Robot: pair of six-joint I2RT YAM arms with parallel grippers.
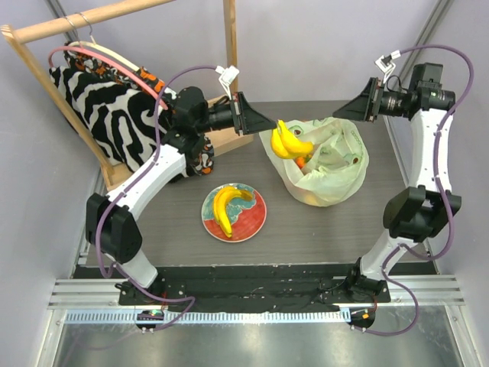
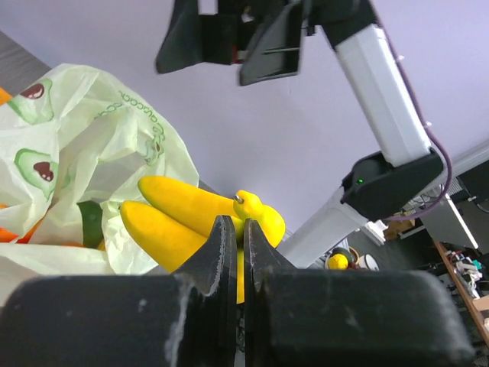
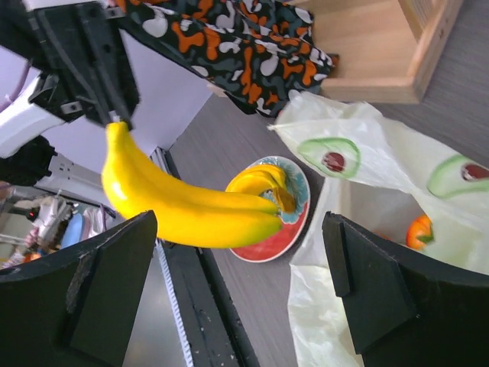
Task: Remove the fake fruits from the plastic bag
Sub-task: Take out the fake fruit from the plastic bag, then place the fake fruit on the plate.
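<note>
A yellow banana bunch [image 1: 289,141] hangs over the mouth of the pale green plastic bag [image 1: 328,172], with my left gripper [image 1: 272,122] shut on its stem. In the left wrist view the fingers [image 2: 221,248] pinch the stem of this bunch [image 2: 179,218] beside the bag [image 2: 84,138]. A small orange fruit [image 1: 300,162] lies inside the bag, also seen in the right wrist view [image 3: 420,231]. A second banana bunch [image 1: 228,205] lies on the red and teal plate [image 1: 256,222]. My right gripper [image 1: 353,107] stands open above the bag's far right side, holding nothing.
A wooden clothes rack [image 1: 114,15] with a zebra-print garment [image 1: 107,107] and an orange-patterned cloth [image 1: 200,157] stands at the back left. Its wooden base [image 3: 382,46] sits to the left of the bag. The table's near edge carries a black strip [image 1: 252,279].
</note>
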